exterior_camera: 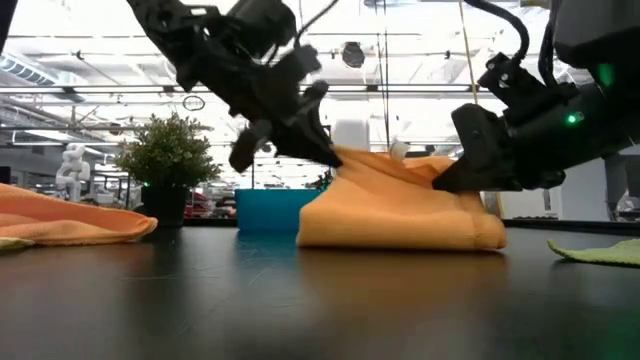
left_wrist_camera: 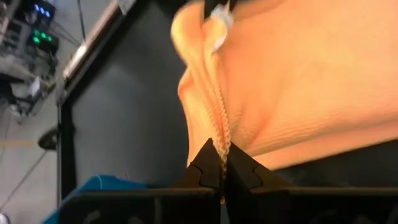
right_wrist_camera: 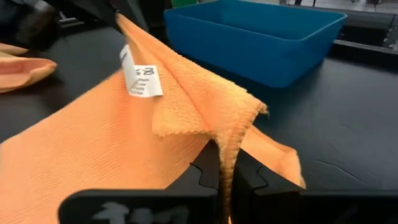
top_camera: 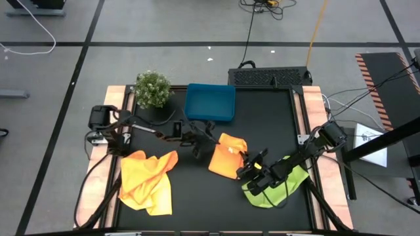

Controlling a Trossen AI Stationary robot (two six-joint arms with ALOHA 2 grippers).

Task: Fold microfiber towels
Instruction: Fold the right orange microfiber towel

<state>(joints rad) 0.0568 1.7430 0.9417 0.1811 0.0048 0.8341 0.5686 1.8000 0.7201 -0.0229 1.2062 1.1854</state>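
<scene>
An orange-yellow microfiber towel [top_camera: 228, 155] lies folded in the table's middle, its lower part flat on the black top and its upper layers raised [exterior_camera: 400, 215]. My left gripper [top_camera: 211, 145] is shut on the towel at its left side. My right gripper [top_camera: 241, 164] is shut on it at its right side. A white label [right_wrist_camera: 141, 79] shows on the towel. Crumpled yellow towels [top_camera: 148, 178] lie at the near left. A lime green towel [top_camera: 273, 185] lies under my right arm. My left gripper pinches a bunched hemmed edge [left_wrist_camera: 219, 138] of the orange-yellow towel between its two fingers, slanting down from the table's left [exterior_camera: 335, 155]. The held edge is raised; the towel's lower part rests on the table. My right gripper pinches a folded corner [right_wrist_camera: 231, 132] of the towel between its two fingers, several layers, slanting down from the table's right [exterior_camera: 447, 180]. The corner is lifted and the cloth slopes down from it onto the table.
A blue rectangular tray [top_camera: 210, 103] stands at the far middle, just behind the towel. A small green bushy plant [top_camera: 152, 88] stands at the far left. Wooden rails [top_camera: 305, 124] edge the black table top.
</scene>
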